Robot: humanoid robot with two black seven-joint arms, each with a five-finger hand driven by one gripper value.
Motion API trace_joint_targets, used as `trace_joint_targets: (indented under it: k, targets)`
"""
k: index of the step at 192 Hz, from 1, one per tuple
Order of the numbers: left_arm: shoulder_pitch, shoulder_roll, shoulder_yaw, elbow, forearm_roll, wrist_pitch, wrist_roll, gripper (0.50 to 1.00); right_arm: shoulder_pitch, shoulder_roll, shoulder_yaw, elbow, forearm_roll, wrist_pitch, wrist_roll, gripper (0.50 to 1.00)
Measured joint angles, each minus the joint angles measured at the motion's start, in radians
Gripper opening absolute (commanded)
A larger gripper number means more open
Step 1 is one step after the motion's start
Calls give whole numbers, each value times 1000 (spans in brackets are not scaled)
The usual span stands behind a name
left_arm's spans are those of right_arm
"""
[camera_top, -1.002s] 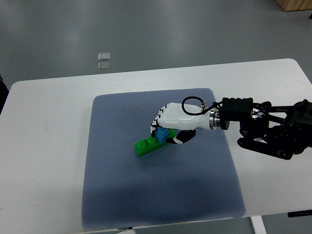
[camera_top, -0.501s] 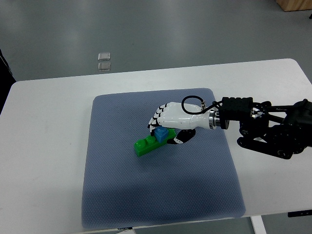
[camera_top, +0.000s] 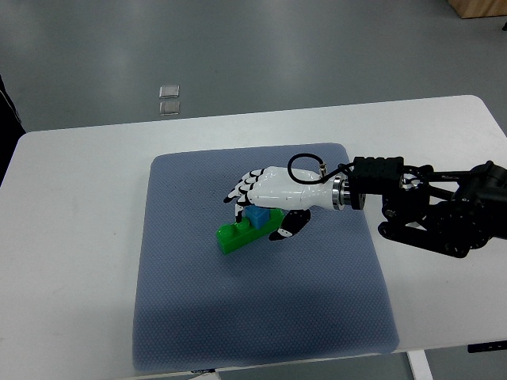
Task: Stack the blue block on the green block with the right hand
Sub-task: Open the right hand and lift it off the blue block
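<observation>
A small blue block (camera_top: 257, 216) rests on top of the long green block (camera_top: 238, 233), near its right end, on the blue-grey mat (camera_top: 190, 301). My right hand (camera_top: 260, 207), white with black joints, reaches in from the right and hovers right over the blue block. Its fingers (camera_top: 244, 187) are spread flat above and behind the block, and the thumb (camera_top: 283, 229) lies on the near side. Nothing is gripped. The green block's right end shows between the palm and the thumb. The left arm does not show.
The mat lies on a white table (camera_top: 71, 237). The right arm's black forearm and wrist (camera_top: 428, 210) lie over the table's right part. Two small clear squares (camera_top: 169, 98) sit on the grey floor beyond the table's far edge.
The hand's fingers have uncurled from the blue block and spread out flat. The blue block has stayed on the green block.
</observation>
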Motion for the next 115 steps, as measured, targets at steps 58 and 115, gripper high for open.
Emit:
trace_joint_targets:
  k: [58,115]
  targets:
    - [0,0,0,0,0,0,0,1000,37,-19,23,59,155,76,0,895]
    - [0,0,0,0,0,0,0,1000,25,-72,152,83,472,271,-57,919]
